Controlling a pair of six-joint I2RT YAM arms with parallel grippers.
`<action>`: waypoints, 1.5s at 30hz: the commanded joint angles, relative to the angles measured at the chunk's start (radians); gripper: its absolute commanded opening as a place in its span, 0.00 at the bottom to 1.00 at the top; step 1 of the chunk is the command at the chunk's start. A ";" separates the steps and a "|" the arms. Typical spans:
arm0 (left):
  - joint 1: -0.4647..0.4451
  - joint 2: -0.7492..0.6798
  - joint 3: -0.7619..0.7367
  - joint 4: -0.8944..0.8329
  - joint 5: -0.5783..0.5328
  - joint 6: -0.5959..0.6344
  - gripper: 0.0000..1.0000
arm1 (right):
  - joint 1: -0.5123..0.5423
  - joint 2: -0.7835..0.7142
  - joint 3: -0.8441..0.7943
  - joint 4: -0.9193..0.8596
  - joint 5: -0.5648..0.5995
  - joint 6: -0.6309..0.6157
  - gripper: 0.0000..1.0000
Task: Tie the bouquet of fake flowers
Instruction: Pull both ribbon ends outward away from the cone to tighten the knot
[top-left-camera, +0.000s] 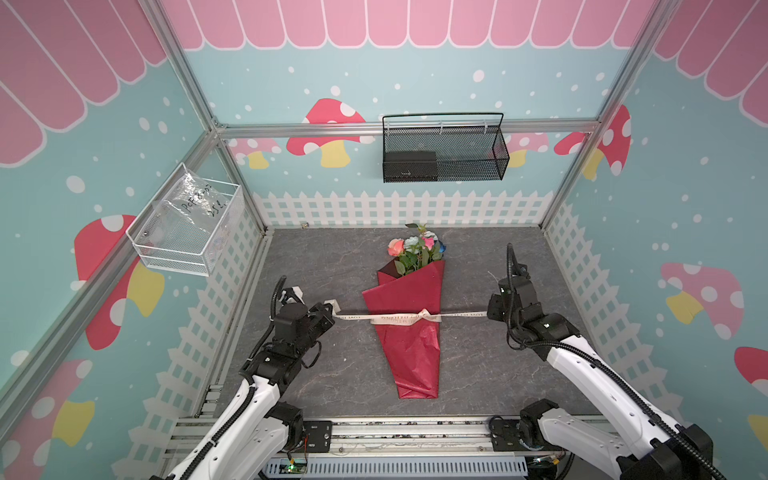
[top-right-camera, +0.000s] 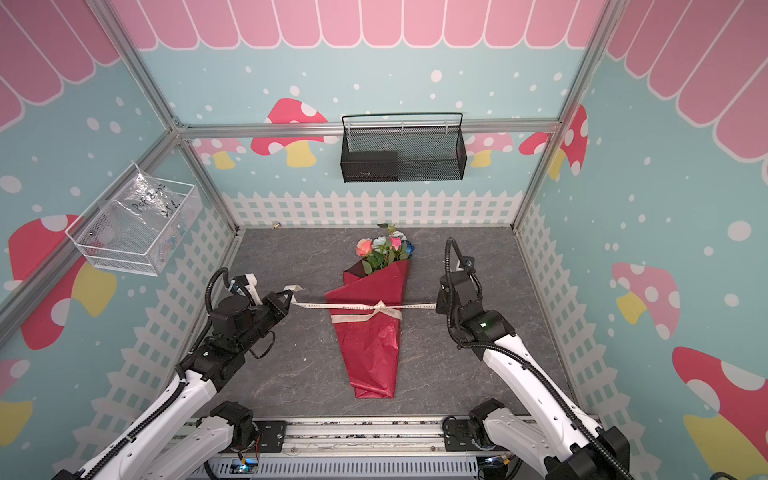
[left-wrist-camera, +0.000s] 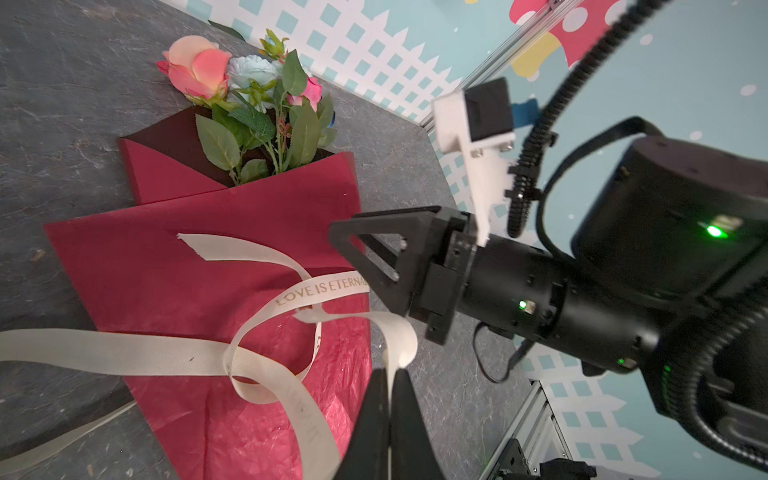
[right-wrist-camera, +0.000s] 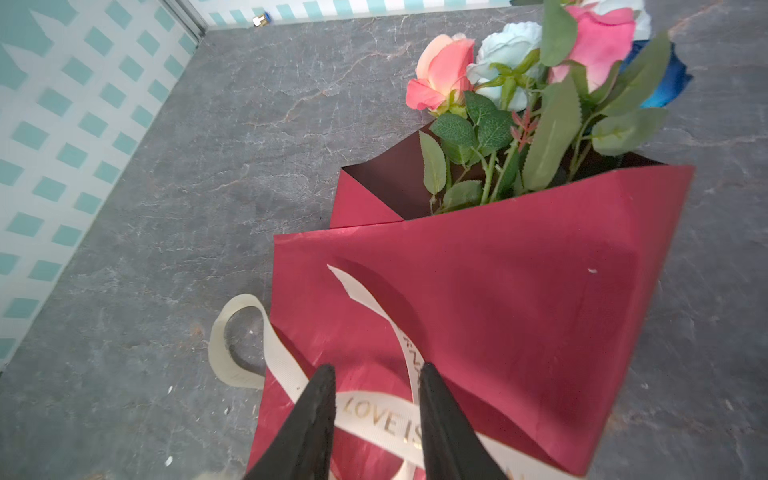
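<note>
The left gripper (left-wrist-camera: 390, 372) pinched the ribbon (left-wrist-camera: 124, 349), likely to snug its knot (top-left-camera: 424, 314) on the bouquet (left-wrist-camera: 208, 249); the right gripper (right-wrist-camera: 377, 368) stood parted around it.

I work in a robot test cell dressed up as a storybook garden, not a real shop. Bare aluminium frame bars (top-left-camera: 407, 126) box me in. Printed panels fill them: a pink awning (top-left-camera: 374, 25) at 12 o'clock, mushrooms (top-left-camera: 328, 133), and a white picket fence (top-left-camera: 399, 208) along the floor edge. The floor (top-left-camera: 332, 374) is a grey stone-look mat. A black mesh basket (top-left-camera: 444, 149) hangs at 12 o'clock. A white wire basket (top-left-camera: 187, 249) holding a labelled plastic bag (top-left-camera: 195, 203) hangs at 10 o'clock. At 6 o'clock a metal rail (top-left-camera: 407, 432) carries my left arm (top-left-camera: 259, 405) and right arm (top-left-camera: 590, 382), with black cable conduit (top-left-camera: 623, 386) running along them.
</note>
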 joint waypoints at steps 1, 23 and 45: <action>-0.006 -0.014 -0.018 0.030 -0.013 -0.025 0.00 | 0.001 0.092 0.083 -0.132 0.020 -0.113 0.40; -0.006 0.007 -0.042 0.068 -0.012 -0.037 0.00 | 0.003 0.311 0.199 -0.242 0.025 -0.187 0.34; 0.036 0.078 0.003 0.118 -0.054 -0.064 0.00 | 0.001 -0.196 0.070 -0.271 0.064 -0.114 0.00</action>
